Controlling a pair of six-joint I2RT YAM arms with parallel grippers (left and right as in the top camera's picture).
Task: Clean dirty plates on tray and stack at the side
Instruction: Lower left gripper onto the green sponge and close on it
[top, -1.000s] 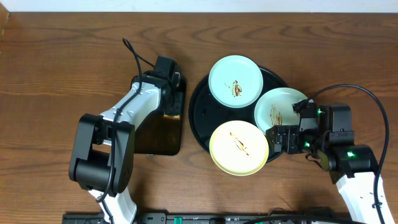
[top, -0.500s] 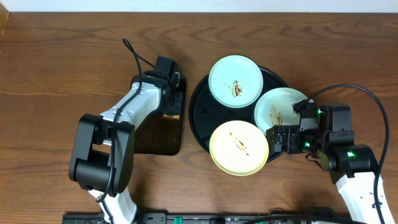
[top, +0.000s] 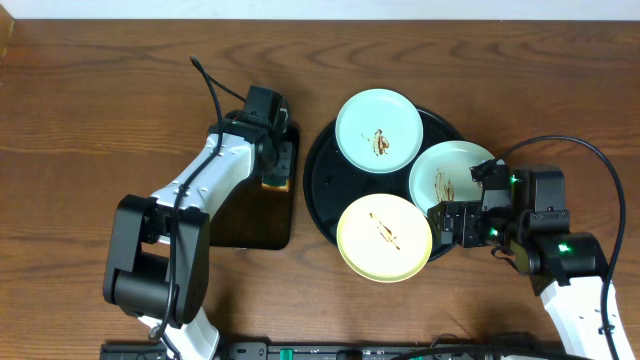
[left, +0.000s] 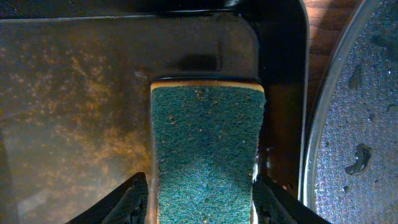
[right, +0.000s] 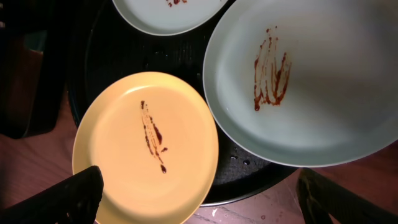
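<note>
Three smeared plates lie on the round black tray (top: 318, 180): a pale yellow plate (top: 385, 238) at the front, one mint plate (top: 379, 131) at the back and another mint plate (top: 450, 175) at the right. In the right wrist view the yellow plate (right: 146, 146) and the right mint plate (right: 311, 81) carry brown streaks. My right gripper (top: 447, 222) (right: 199, 199) is open, just above the yellow plate's right edge and the tray rim (right: 249, 180). My left gripper (top: 275, 165) (left: 200, 202) is part open around a green-faced sponge (left: 205, 149).
The sponge sits over the right end of a rectangular black tray (top: 250, 215) (left: 74, 93) left of the round tray. Bare wood tabletop (top: 90, 110) spreads to the left and back. A black cable (top: 215, 90) trails from the left arm.
My left arm has shifted its pose, its wrist moving slightly back over the rectangular tray. The right arm and the plates have not moved.
</note>
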